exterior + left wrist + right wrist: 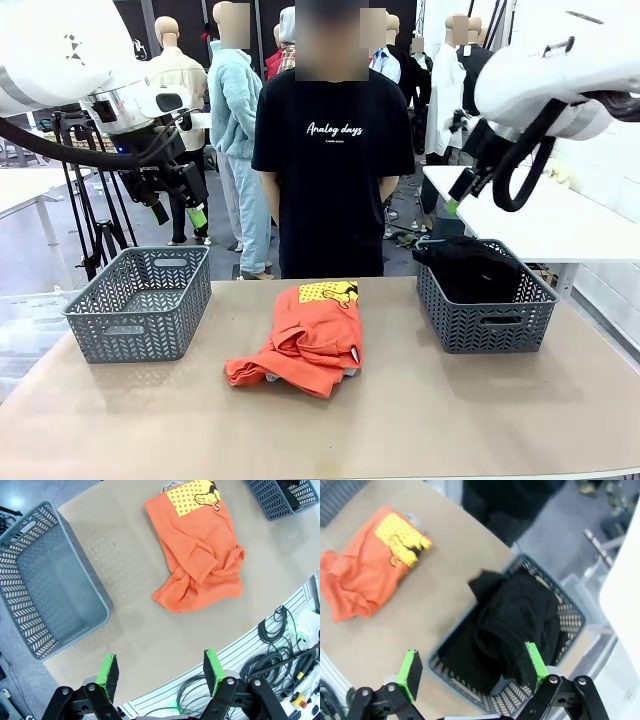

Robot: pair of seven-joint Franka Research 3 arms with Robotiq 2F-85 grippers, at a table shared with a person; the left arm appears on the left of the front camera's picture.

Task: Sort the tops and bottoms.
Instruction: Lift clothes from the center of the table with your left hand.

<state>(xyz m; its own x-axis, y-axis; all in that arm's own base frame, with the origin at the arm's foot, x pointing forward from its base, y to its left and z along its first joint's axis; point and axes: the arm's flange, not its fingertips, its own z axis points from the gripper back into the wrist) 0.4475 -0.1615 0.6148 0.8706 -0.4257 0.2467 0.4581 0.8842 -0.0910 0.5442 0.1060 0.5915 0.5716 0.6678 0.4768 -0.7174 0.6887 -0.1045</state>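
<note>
An orange T-shirt with a yellow print lies crumpled in the middle of the table. A sliver of light grey shirt peeks from under its far edge. The black bottoms lie bunched in the right basket. My left gripper hangs open in the air above the left basket, holding nothing. My right gripper is open too, high above the right basket. In the left wrist view the open gripper looks down on the T-shirt. In the right wrist view the gripper looks down on the bottoms.
A person in a black T-shirt with white lettering stands at the far edge, hands behind the back. The left basket has nothing in it. A white table stands behind the right basket. Bare tabletop lies in front of the T-shirt.
</note>
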